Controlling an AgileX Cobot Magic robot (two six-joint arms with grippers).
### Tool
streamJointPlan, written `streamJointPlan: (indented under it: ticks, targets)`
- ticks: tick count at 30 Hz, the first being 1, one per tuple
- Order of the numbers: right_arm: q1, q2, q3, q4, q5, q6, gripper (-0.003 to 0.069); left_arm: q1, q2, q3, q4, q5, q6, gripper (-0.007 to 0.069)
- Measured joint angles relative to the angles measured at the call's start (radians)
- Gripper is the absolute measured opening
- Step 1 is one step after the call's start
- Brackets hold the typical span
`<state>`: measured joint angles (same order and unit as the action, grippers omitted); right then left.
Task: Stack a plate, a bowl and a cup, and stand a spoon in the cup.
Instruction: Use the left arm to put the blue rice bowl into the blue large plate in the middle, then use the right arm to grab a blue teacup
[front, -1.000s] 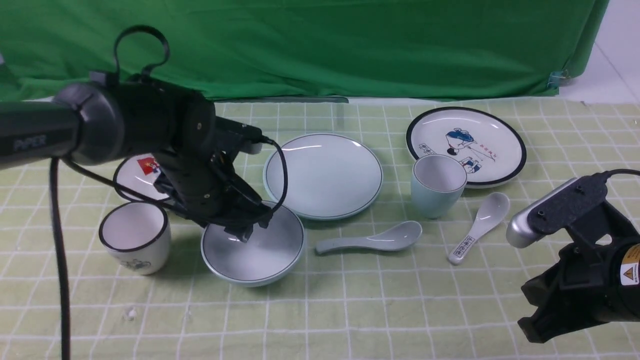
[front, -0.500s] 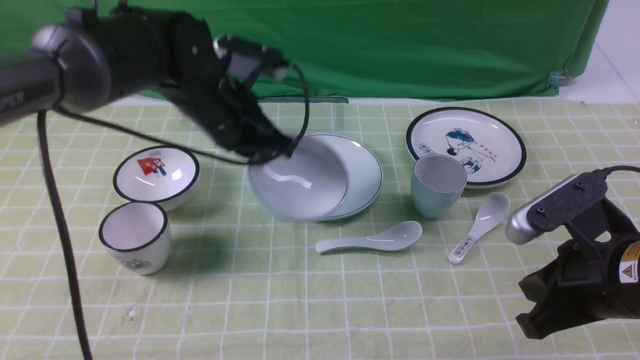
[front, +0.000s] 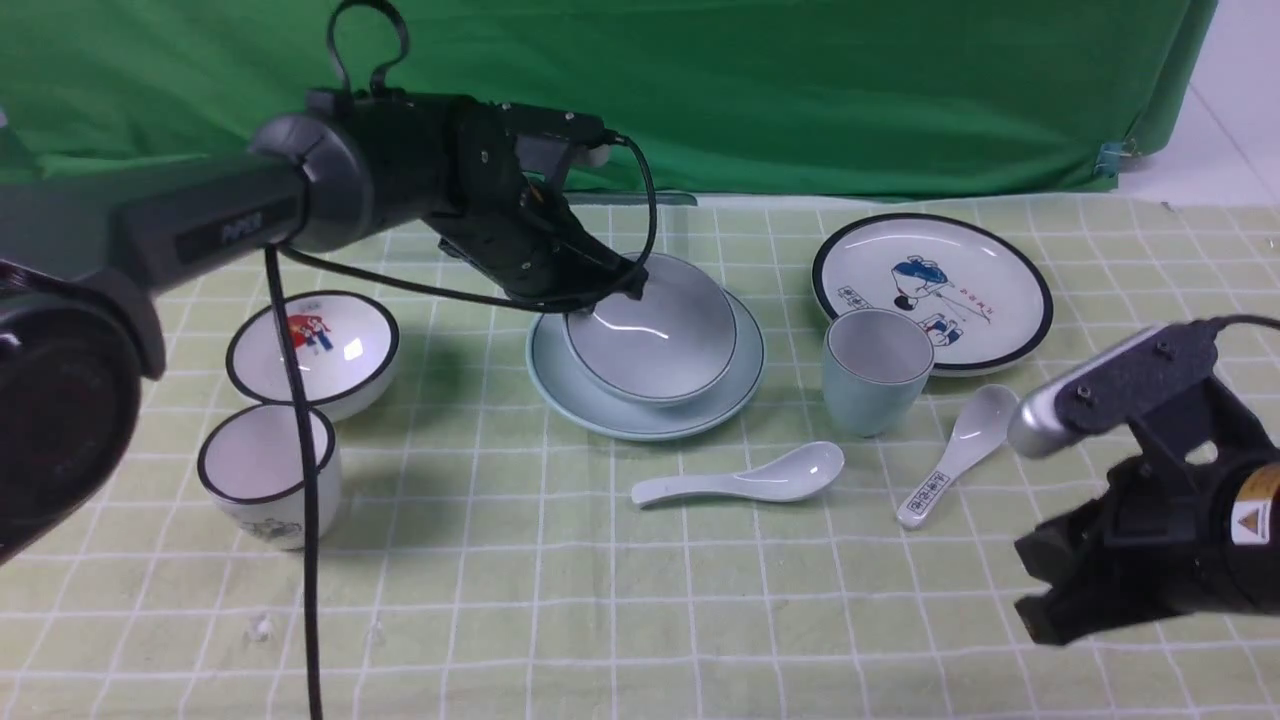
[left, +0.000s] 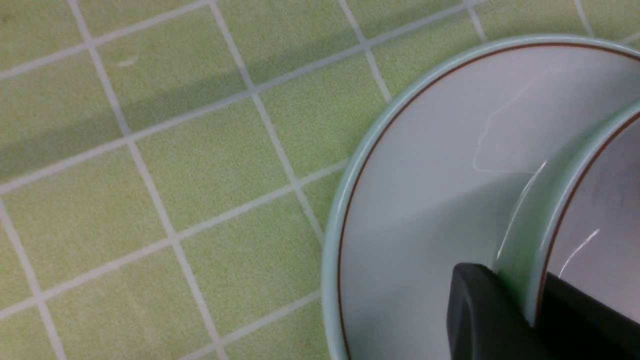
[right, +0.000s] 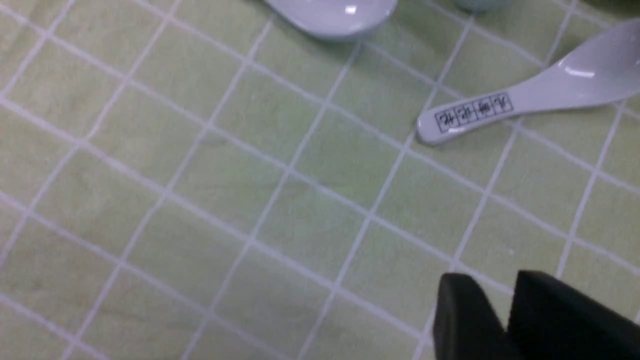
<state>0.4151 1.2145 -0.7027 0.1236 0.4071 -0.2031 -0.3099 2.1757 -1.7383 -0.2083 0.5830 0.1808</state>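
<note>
Left end effector (front: 612, 288) pinches the pale blue-green bowl (front: 650, 345) at its 10 o'clock rim. The bowl sits on the pale blue-green plate (front: 560, 385). Risk: pulling away before letting go drags or tips the bowl off. Right end effector (right: 505, 300) hangs over the worktop (right: 200, 200), 4 o'clock of the cup (front: 875, 370). Can't tell if it's spread.

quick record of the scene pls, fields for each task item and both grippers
plate: on the cloth, under the bowl
bowl: on the plate, rim gripped
cup: upright, empty, right of the plate
spoon: lying flat in front of the plate and cup
left gripper: jaws clamped across the bowl's rim
right gripper: low over bare cloth, holding nothing
left to do: cup, spoon
</note>
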Motion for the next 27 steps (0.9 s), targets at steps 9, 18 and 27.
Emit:
streamJointPlan:
  ticks: [9,18,27]
  targets:
    - [-0.027,0.326,-0.425,0.004,0.141,0.004,0.0388,0.001,-0.105,-0.014,0.04,0.237,-0.021,0.0292]
    - [-0.117,0.675,-0.786,-0.037,0.263,0.042,0.0395,0.001,-0.496,0.019,0.058,0.362,-0.046,0.0272]
    - [-0.134,0.839,-0.841,-0.027,0.258,0.028,0.0191,0.001,-0.926,0.391,0.077,0.316,-0.068,0.016]
